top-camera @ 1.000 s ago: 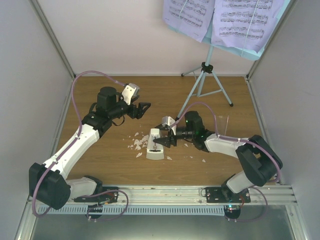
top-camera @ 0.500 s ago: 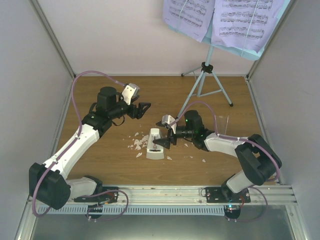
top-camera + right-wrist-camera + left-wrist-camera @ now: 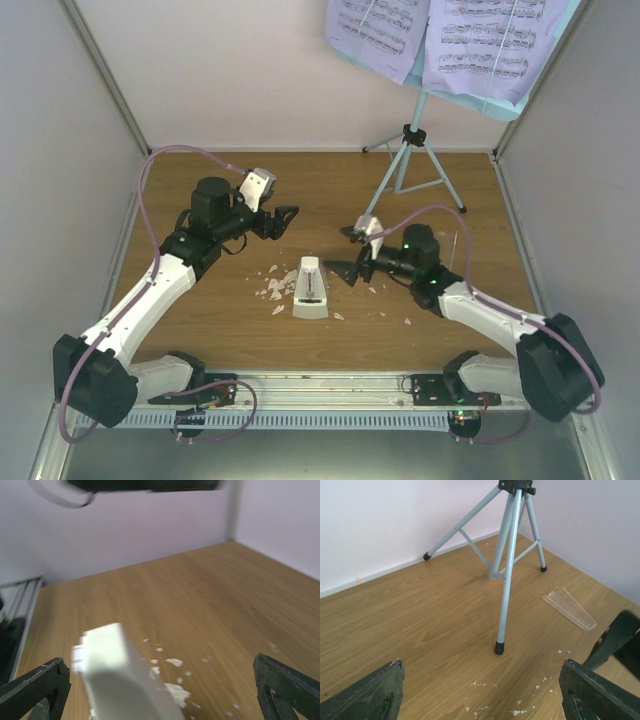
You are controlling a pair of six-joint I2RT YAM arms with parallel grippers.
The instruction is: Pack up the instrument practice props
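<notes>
A smooth white pyramid-shaped metronome [image 3: 310, 290] stands mid-table on wood-grain board [image 3: 330, 190], chalky crumbs [image 3: 272, 289] to its left. Just right of it hangs the right gripper [image 3: 345, 251], spread wide and empty; the left gripper [image 3: 284, 220] is also spread wide. The slim light-blue tripod music stand [image 3: 408, 165] holds lavender pages [image 3: 380, 30] in the far right corner.

The metronome [image 3: 310, 288] sits on the table [image 3: 230, 335], music stand [image 3: 413, 135] behind.
</notes>
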